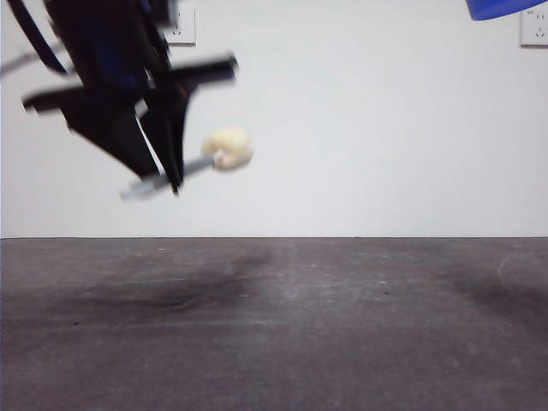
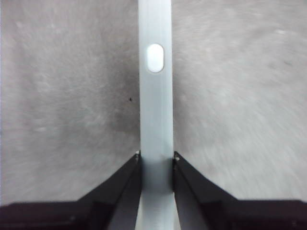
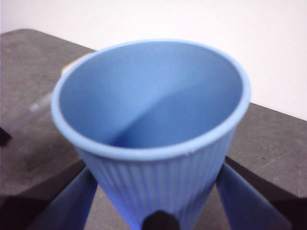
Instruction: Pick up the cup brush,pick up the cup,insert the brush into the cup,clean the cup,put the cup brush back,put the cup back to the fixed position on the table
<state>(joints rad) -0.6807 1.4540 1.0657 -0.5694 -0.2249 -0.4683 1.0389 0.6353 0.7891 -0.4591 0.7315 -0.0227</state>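
Note:
My left gripper (image 1: 171, 184) hangs high at the left of the front view, shut on the grey handle of the cup brush (image 1: 184, 169), with its pale-yellow sponge head (image 1: 229, 149) pointing right, well above the table (image 1: 274, 325). In the left wrist view the jaws clamp the handle (image 2: 156, 120) from both sides. My right gripper is shut on the blue ribbed cup (image 3: 153, 139), its empty mouth facing the camera. In the front view only a blue edge of the cup (image 1: 501, 8) shows at the top right corner.
White wall behind with an outlet (image 1: 181, 26) at the upper left and another outlet (image 1: 534, 28) at the upper right. The brush handle (image 3: 43, 103) shows blurred beside the cup in the right wrist view.

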